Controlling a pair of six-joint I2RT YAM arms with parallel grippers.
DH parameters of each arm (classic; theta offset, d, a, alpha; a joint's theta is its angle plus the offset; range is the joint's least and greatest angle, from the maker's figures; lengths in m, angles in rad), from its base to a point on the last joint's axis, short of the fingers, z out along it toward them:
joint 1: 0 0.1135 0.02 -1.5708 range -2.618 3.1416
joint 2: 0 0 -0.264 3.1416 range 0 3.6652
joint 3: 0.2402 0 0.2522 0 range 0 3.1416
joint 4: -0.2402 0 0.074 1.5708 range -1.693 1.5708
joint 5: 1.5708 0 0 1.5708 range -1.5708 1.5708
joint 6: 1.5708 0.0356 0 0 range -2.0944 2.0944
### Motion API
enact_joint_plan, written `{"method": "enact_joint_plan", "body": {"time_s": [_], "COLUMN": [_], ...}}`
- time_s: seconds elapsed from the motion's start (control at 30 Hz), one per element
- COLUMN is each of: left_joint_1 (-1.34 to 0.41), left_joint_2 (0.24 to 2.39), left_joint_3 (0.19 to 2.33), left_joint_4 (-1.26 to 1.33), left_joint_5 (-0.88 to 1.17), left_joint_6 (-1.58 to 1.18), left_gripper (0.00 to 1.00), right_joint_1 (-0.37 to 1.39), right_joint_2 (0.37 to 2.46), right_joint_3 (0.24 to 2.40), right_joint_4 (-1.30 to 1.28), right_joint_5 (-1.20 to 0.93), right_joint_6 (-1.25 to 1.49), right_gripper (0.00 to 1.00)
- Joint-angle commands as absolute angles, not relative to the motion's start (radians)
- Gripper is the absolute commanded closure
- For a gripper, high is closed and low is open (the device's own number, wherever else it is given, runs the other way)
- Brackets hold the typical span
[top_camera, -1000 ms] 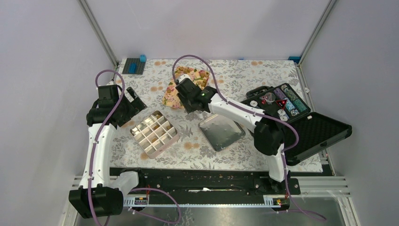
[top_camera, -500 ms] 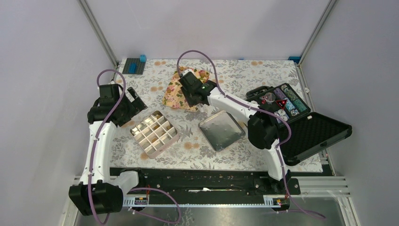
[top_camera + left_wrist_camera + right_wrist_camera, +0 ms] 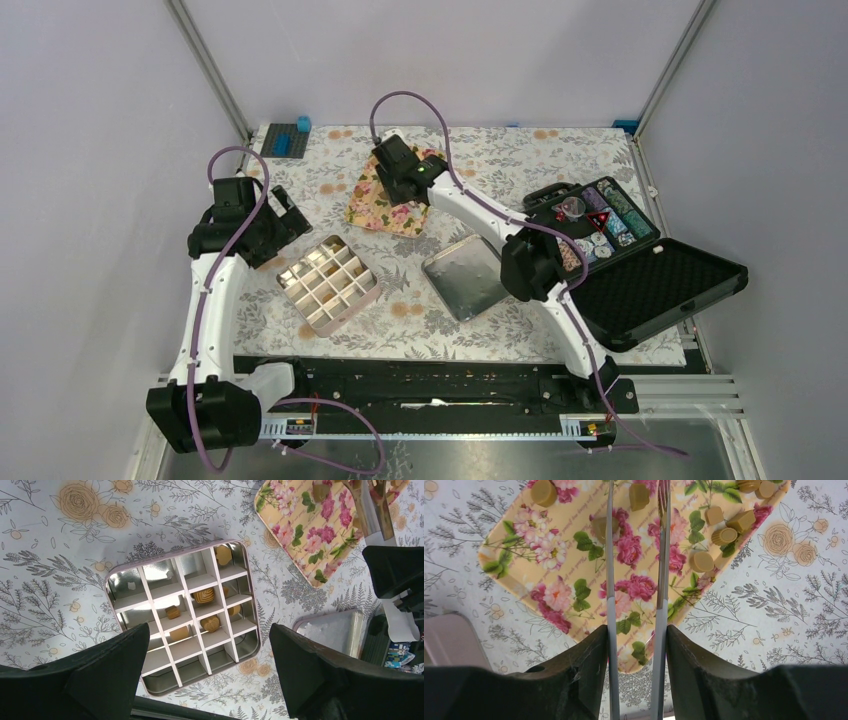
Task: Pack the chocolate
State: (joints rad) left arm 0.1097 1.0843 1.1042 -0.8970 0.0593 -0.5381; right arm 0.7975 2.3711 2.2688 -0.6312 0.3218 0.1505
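Observation:
Several golden-brown chocolate lumps (image 3: 724, 535) lie on the yellow flowered tray (image 3: 574, 580), also seen from above (image 3: 388, 205). My right gripper (image 3: 636, 650) is shut on grey metal tongs (image 3: 610, 580) and hovers over the tray (image 3: 398, 178). The tong blades stand apart, with one chocolate (image 3: 639, 495) between them near the tips. The divided tin (image 3: 182, 615) holds several chocolates (image 3: 204, 596) in its cells. My left gripper (image 3: 210, 670) is open and empty above the tin's far left edge, left of it in the top view (image 3: 285, 215).
The tin's lid (image 3: 470, 278) lies upside down right of the tin (image 3: 328, 284). An open black case (image 3: 600, 225) with striped chips stands at the right. A blue brick (image 3: 300, 125) on a grey plate sits at the far left corner.
My right arm has swung away from the lid toward the far side, bringing the tongs over the flowered tray. The left arm has barely moved.

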Motion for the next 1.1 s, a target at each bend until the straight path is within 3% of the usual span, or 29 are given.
{"method": "enact_joint_plan", "body": {"time_s": [0.0,0.27,0.5,0.6,0.87,1.07], "left_joint_1": [0.115,0.114,0.114,0.115,0.115,0.115], "left_joint_2": [1.089,1.091,1.077,1.068,1.061,1.074], "left_joint_3": [1.142,1.144,1.146,1.140,1.121,1.121], "left_joint_4": [-0.864,-0.864,-0.868,-0.868,-0.862,-0.849], "left_joint_5": [0.041,0.048,0.049,0.055,0.078,0.088], "left_joint_6": [-0.518,-0.518,-0.517,-0.518,-0.522,-0.530], "left_gripper": [0.01,0.01,0.01,0.01,0.01,0.01], "right_joint_1": [0.781,0.773,0.773,0.772,0.787,0.933], "right_joint_2": [2.411,2.411,2.317,2.223,1.832,1.604], "right_joint_3": [2.369,2.330,2.244,2.133,1.669,1.442], "right_joint_4": [-0.677,-0.677,-0.655,-0.607,-0.453,-0.472], "right_joint_5": [0.353,0.343,0.316,0.322,0.273,0.334], "right_joint_6": [0.128,0.153,0.204,0.222,0.247,0.261], "right_gripper": [0.49,0.53,0.77,0.83,0.88,0.88]}}
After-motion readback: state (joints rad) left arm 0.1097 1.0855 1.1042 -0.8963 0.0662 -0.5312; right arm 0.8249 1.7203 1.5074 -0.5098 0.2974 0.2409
